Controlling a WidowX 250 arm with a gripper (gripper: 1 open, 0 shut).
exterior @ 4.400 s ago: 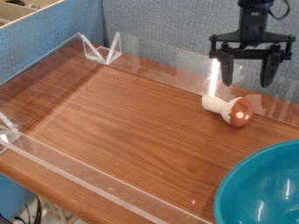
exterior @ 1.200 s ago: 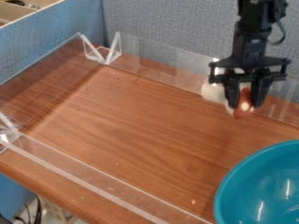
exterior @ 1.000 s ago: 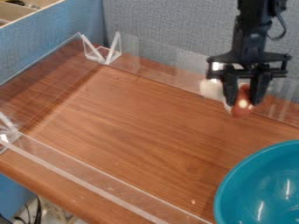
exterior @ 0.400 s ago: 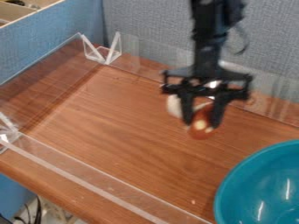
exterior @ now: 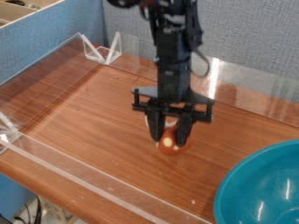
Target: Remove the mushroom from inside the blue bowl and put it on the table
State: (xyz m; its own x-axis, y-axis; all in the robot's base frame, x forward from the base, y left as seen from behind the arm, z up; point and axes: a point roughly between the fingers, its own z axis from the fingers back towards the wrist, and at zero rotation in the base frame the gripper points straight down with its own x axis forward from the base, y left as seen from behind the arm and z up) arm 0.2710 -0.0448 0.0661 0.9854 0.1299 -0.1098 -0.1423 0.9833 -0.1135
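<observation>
Orange-brown capped toy mushroom with a cream stem (exterior: 170, 140) is held between the black jaws of the gripper (exterior: 170, 138), low over the reddish-brown wood-grain counter (exterior: 93, 122), left of the large glossy teal-blue bowl (exterior: 267, 188) and well apart from it. It's probably light, rigid and a bit slippery, so gripping across the cap looks best. Plenty of bare wood is left around; low clear acrylic walls (exterior: 70, 171) edge the counter.
</observation>
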